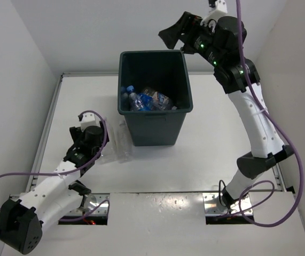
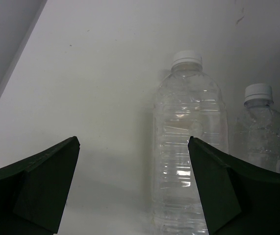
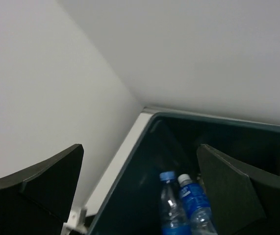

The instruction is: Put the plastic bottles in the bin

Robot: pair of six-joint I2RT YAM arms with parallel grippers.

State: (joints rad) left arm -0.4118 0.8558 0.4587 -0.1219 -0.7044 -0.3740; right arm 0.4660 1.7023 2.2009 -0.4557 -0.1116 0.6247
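Tabletop (image 1: pixel 211 160) white and matte; pale walls (image 1: pixel 18 53) on three sides; bin (image 1: pixel 157 128) mid-table

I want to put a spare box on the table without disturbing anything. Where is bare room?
Free: the table between the bin and the right arm, and its near strip in front of the bin. Crowded: left of the bin, where two clear bottles sit by the open left hand.
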